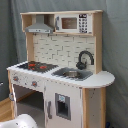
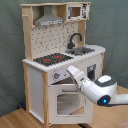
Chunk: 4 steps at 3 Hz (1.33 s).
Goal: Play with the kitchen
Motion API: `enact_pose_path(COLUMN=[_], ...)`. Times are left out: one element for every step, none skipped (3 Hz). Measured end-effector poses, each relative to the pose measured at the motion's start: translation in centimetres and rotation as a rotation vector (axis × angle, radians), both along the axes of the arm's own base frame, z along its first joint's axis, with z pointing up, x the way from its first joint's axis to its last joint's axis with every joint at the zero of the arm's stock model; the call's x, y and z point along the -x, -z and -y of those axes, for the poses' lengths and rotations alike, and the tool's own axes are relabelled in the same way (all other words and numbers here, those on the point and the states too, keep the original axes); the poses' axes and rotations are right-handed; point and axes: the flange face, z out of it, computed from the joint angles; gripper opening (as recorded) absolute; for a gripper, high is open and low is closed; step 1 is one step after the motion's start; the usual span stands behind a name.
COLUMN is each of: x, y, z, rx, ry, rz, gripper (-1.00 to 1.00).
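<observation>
**Meanwhile, the arm reaches for the front of the toy kitchen**

Starting at the left of the second exterior view, we see the kitchen [image 2: 60, 60] standing upright on a wooden floor [image 2: 15, 119] before a grey curtain [image 2: 10, 45]. Its grey hood [image 2: 49, 19] sits up top, the black-red stovetop [image 2: 52, 58] lies below it, and to the second exterior view's right come the black faucet [image 2: 75, 39] and the sink [image 2: 81, 50]. The windowed oven door [image 2: 65, 101] fills the lower front.

Further right, the white arm [image 2: 102, 92] comes in from the second exterior view's right edge — its gripper [image 2: 71, 71] hangs in the air in front of the knob panel just above the oven door. We cannot tell whether the fingers are open or closed.

In the first exterior view the kitchen [image 1: 60, 70] stands centre frame, with the stovetop [image 1: 37, 65] left of the sink [image 1: 72, 74] and faucet [image 1: 85, 59] — and a microwave [image 1: 75, 23] on the top shelf. A white part of the arm [image 1: 22, 121] shows at the bottom edge.
</observation>
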Motion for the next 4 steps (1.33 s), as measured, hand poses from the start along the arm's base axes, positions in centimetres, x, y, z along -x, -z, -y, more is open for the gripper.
enact_pose_path(x=[-0.3,-1.1,-1.7,-2.1], y=[-1.8,-4.3,-7.0,-9.4], z=[0.8,2.4,4.2,5.9], rx=[0.051,0.095,0.121,0.143], ry=[0.041,0.098,0.130,0.144], rz=[-0.025,-0.063,-0.112,-0.172], gripper=[1.00,1.00,1.00,1.00])
